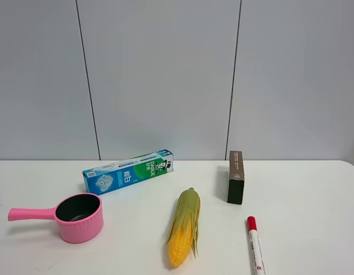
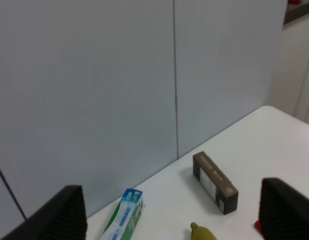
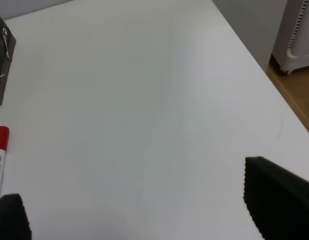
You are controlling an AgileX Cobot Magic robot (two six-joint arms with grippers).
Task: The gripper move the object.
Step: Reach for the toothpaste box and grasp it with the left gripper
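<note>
Both the black left claw and right claw are gaping empty; approach seemingly just starting, needing a reach to the long blue-green toothpaste carton, mid-left.

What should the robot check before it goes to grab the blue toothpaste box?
1. Toothpaste box lies on the table, nothing on top: ok.
2. Left fingers open and empty: ok.
3. Right fingers open and empty: ok.
4. Pink pot and corn sit apart from the box: ok.
5. Fingers close to the box: not ok, no arm shows in the high view.
</note>
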